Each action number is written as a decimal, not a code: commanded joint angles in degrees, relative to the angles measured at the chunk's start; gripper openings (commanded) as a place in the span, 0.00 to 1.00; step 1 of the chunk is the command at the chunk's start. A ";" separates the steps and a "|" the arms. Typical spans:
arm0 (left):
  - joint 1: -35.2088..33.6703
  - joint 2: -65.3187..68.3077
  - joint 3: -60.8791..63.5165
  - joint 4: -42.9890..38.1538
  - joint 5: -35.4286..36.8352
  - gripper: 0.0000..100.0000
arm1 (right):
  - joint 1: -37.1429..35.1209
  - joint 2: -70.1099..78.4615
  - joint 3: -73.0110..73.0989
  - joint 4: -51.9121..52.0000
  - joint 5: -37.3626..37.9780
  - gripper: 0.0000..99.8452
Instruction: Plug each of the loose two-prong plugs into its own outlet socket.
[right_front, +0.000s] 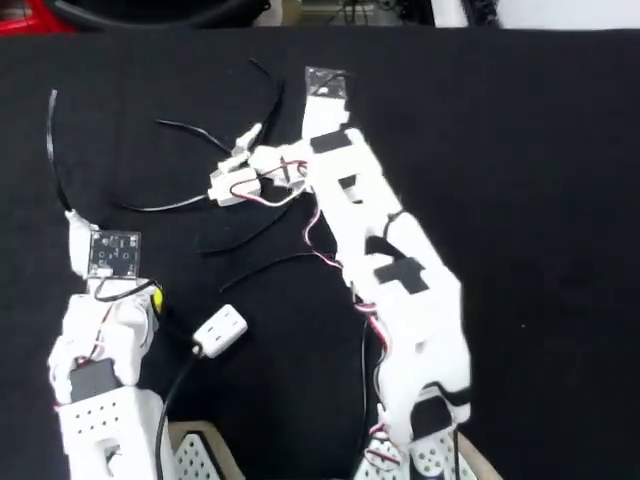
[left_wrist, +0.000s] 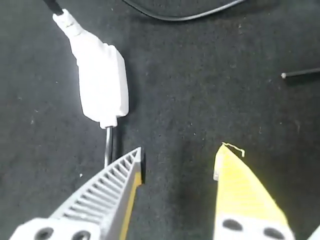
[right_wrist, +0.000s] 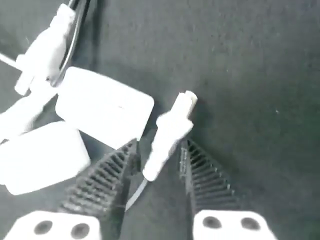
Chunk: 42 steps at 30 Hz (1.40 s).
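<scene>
My left gripper (left_wrist: 180, 150) is open over bare black cloth, nothing between its fingers. Just beyond its grey finger (left_wrist: 107, 192) lies a white plug body (left_wrist: 102, 82) on a black cord. My right gripper (right_wrist: 157, 147) is open, one finger on each side of a small white two-prong plug (right_wrist: 167, 130), narrow gaps showing on both sides. Beside that plug lie two white socket blocks (right_wrist: 105, 112) (right_wrist: 40, 155) and another white plug (right_wrist: 45, 50). From above, the right gripper (right_front: 262, 165) sits at this white cluster (right_front: 232, 182) in the middle of the table.
A separate white outlet socket (right_front: 220, 330) on a black cord lies near the front, between the arms. Thin black cords (right_front: 200, 135) loop across the left half of the black cloth. The left arm (right_front: 105, 340) stands at the front left. Open cloth lies to the right.
</scene>
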 joint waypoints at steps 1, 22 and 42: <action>0.13 -2.81 -0.48 2.11 0.18 0.23 | -1.76 0.48 -3.74 -2.20 -1.49 0.13; 0.75 -13.10 3.82 5.54 -2.90 0.23 | -0.18 -0.22 -5.05 10.11 5.45 0.01; 4.62 -14.42 4.09 8.00 -3.08 0.23 | -2.20 -25.01 -14.99 45.19 66.02 0.01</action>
